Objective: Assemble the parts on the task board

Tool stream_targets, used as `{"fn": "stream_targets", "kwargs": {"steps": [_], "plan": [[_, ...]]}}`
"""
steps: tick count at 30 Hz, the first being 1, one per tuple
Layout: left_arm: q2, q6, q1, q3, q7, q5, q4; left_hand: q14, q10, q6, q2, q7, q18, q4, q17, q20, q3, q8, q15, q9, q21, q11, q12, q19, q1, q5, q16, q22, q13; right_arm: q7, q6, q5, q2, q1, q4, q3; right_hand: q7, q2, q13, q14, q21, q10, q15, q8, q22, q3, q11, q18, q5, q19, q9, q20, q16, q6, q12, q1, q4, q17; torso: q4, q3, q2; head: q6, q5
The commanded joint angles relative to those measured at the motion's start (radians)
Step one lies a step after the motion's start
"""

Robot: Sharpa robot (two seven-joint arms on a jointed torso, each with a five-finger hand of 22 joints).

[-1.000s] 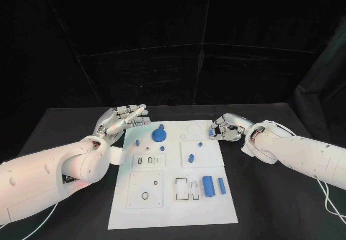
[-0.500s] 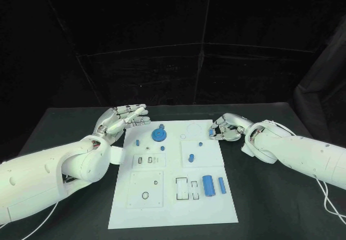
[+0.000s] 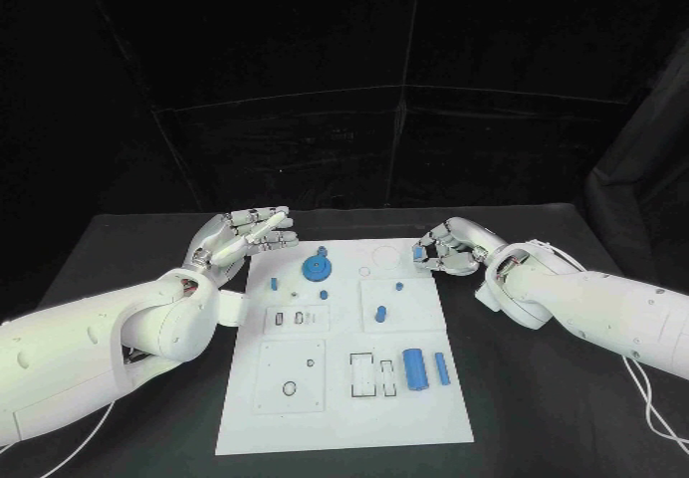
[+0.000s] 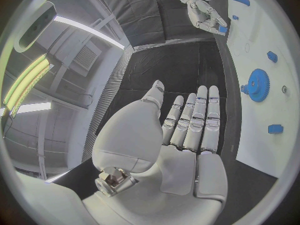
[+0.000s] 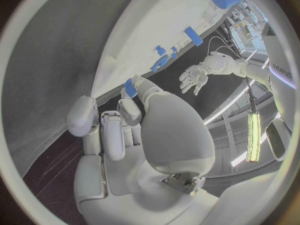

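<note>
The white task board (image 3: 338, 398) lies in the middle of the table. A blue gear (image 3: 315, 267) stands near its far end, with small blue parts (image 3: 380, 316) around it. A blue cylinder (image 3: 413, 370) and a blue bar (image 3: 441, 368) lie further forward. My right hand (image 3: 451, 249) hovers over the board's far right corner and pinches a small blue part (image 3: 419, 253) in its fingertips; the right wrist view shows that part (image 5: 130, 87) too. My left hand (image 3: 247, 235) is raised beside the far left corner, fingers (image 4: 195, 120) straight and apart, holding nothing.
Black table (image 3: 129, 259) surrounds the board on every side. White inset panels (image 3: 292, 376) with slots sit in the board's near half. In the left wrist view the gear (image 4: 257, 85) lies beyond my fingers and the right hand (image 4: 205, 14) is far off.
My right hand has risen slightly and drawn a little toward the board's far edge, carrying the small blue part. The left hand has hardly moved.
</note>
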Motion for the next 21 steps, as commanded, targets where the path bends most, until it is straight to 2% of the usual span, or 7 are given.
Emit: {"fn": "stream_targets", "kwargs": {"steps": [1, 6, 8, 9, 12, 18, 21], "plan": [[-0.002, 0.011, 0.002, 0.001, 0.009, 0.001, 0.003, 0.005, -0.006, 0.004, 0.008, 0.047, 0.011, -0.006, -0.001, 0.000, 0.001, -0.003, 0.003, 0.000, -0.006, 0.000, -0.006, 0.008, 0.000, -0.003, -0.005, -0.001, 0.000, -0.085, -0.062, 0.037, -0.009, 0.005, 0.056, 0.001, -0.003, 0.012, -0.002, 0.076, 0.006, 0.003, -0.010, 0.003, 0.000, 0.008, -0.001, -0.016, 0.003, 0.002, 0.002, -0.008, 0.002, 0.009, -0.001, -0.001, 0.000, 0.132, -0.0004, -0.0045, -0.004, 0.001, 0.001], [-0.002, 0.012, 0.002, 0.001, 0.008, 0.006, -0.003, 0.005, -0.006, 0.004, 0.008, 0.047, 0.011, -0.006, -0.001, 0.000, 0.001, -0.003, 0.003, 0.000, -0.006, 0.000, -0.006, 0.008, 0.000, -0.003, -0.005, -0.001, 0.000, -0.168, -0.046, -0.008, 0.000, 0.011, 0.132, 0.002, 0.000, 0.014, -0.015, 0.073, 0.005, -0.006, -0.008, -0.004, -0.002, 0.025, 0.001, -0.016, -0.001, 0.002, 0.000, -0.007, -0.006, 0.001, -0.018, -0.007, -0.007, 0.120, -0.0001, -0.0085, -0.011, -0.010, 0.011], [-0.002, 0.012, 0.002, 0.001, 0.008, 0.010, -0.008, 0.005, -0.006, 0.004, 0.008, 0.047, 0.011, -0.006, -0.001, 0.000, 0.001, -0.003, 0.003, 0.000, -0.006, 0.000, -0.006, 0.008, 0.000, -0.003, -0.005, -0.001, 0.000, -0.198, -0.041, -0.064, 0.017, 0.013, 0.155, 0.002, 0.001, 0.015, -0.019, 0.072, 0.004, -0.009, -0.007, -0.006, -0.003, 0.032, 0.002, -0.016, -0.006, 0.001, 0.000, -0.007, -0.008, -0.002, -0.023, -0.010, -0.010, 0.117, -0.0007, -0.0095, -0.016, -0.006, 0.023], [-0.001, 0.012, 0.003, 0.001, 0.008, 0.013, -0.012, 0.005, -0.006, 0.004, 0.008, 0.047, 0.011, -0.006, -0.001, 0.000, 0.001, -0.003, 0.003, 0.000, -0.006, 0.000, -0.006, 0.008, 0.000, -0.003, -0.005, -0.001, 0.000, -0.216, -0.037, -0.100, 0.034, 0.014, 0.165, 0.002, 0.002, 0.013, -0.019, 0.072, 0.004, -0.009, -0.007, -0.008, -0.003, 0.036, 0.003, -0.016, -0.014, 0.001, -0.001, -0.006, -0.008, -0.003, -0.023, -0.014, -0.012, 0.117, 0.0003, -0.0110, -0.019, -0.011, 0.028], [0.001, 0.012, 0.003, 0.001, 0.009, 0.016, -0.021, 0.005, -0.006, 0.004, 0.008, 0.047, 0.011, -0.006, -0.001, 0.000, 0.001, -0.003, 0.003, 0.000, -0.006, 0.000, -0.006, 0.008, 0.000, -0.003, -0.005, -0.001, 0.000, -0.242, -0.029, -0.146, 0.070, 0.014, 0.172, 0.001, 0.002, 0.012, -0.019, 0.072, 0.003, -0.009, -0.006, -0.009, -0.004, 0.041, 0.003, -0.016, -0.020, 0.000, -0.001, -0.006, -0.008, -0.002, -0.023, -0.016, -0.015, 0.118, 0.0018, -0.0139, -0.025, -0.016, 0.037], [0.013, 0.012, 0.009, 0.001, 0.008, 0.021, -0.052, 0.005, -0.006, 0.004, 0.009, 0.047, 0.011, -0.007, -0.001, 0.000, 0.001, -0.004, 0.003, 0.000, -0.008, 0.000, -0.007, 0.008, -0.002, -0.003, -0.007, -0.002, 0.000, -0.286, -0.003, -0.257, 0.167, 0.014, 0.171, 0.000, 0.002, 0.012, -0.018, 0.072, 0.003, -0.009, -0.006, -0.009, -0.004, 0.046, 0.003, -0.015, -0.022, 0.000, -0.001, -0.005, -0.007, -0.002, -0.023, -0.015, -0.018, 0.118, 0.0084, -0.0207, -0.035, -0.031, 0.071], [0.018, 0.012, 0.013, 0.001, 0.007, 0.023, -0.062, 0.005, -0.006, 0.004, 0.009, 0.047, 0.011, -0.007, -0.001, 0.000, 0.001, -0.004, 0.003, 0.000, -0.008, 0.000, -0.007, 0.008, -0.002, -0.003, -0.007, -0.002, 0.000, -0.308, 0.018, -0.309, 0.207, 0.011, 0.164, -0.004, 0.003, 0.011, -0.018, 0.072, 0.003, -0.009, -0.006, -0.010, -0.005, 0.048, 0.004, -0.015, -0.024, 0.000, -0.001, -0.005, -0.008, -0.002, -0.023, -0.018, -0.019, 0.117, 0.0116, -0.0248, -0.039, -0.040, 0.081]]}}
